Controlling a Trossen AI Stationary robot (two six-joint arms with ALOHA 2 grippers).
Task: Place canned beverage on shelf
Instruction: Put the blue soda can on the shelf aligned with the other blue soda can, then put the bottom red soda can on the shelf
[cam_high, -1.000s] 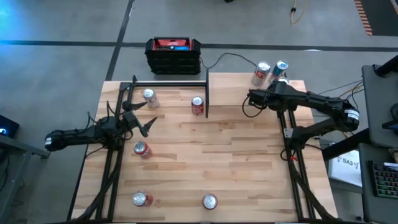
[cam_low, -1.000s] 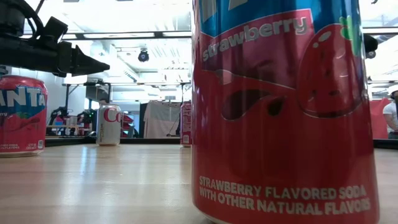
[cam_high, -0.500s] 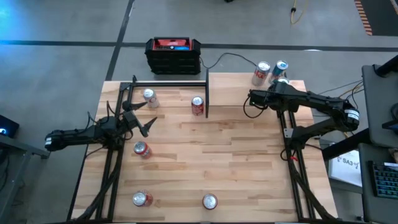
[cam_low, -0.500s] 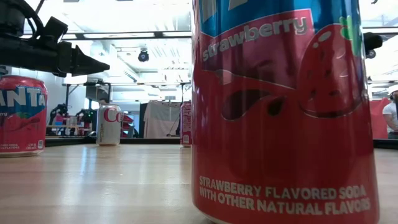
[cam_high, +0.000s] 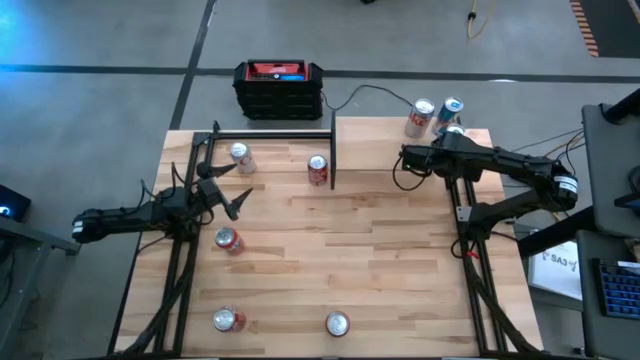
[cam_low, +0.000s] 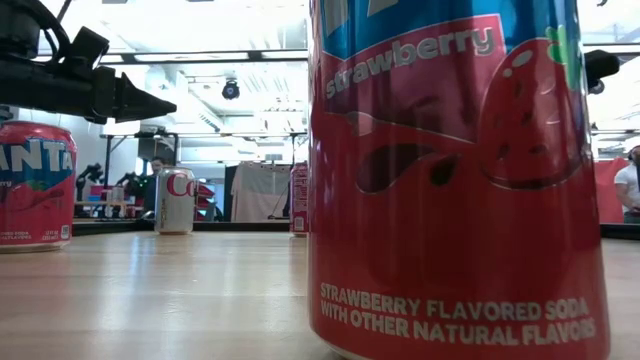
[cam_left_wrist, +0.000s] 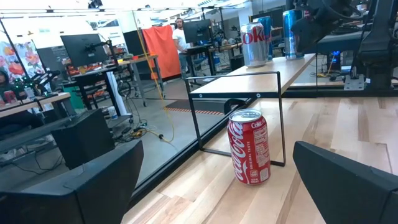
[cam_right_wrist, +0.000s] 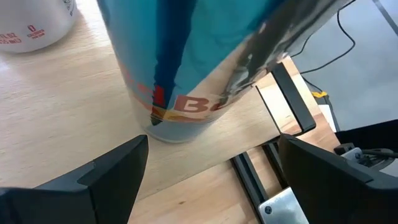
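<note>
1. The left arm lies low along the left side of the table, reaching toward the middle. Its left pincer hangs above the wood with its fingers spread apart, holding nothing.
2. From the left wrist view, a red Coca-Cola can stands upright ahead of the spread fingers, close to a black post of the shelf.
3. The right arm stretches from the table's right edge toward the far right corner. Its right pincer is also spread, gripping nothing.
4. In the right wrist view, a blue can stands upright on the wood just in front of the open fingers, not touching them.
5. The shelf stands at the table's far edge, right of centre, its board raised on thin black posts.
6. From above, a silver can and the red can stand on the table left of the shelf.
7. Three more cans stand at the far right corner.
</note>
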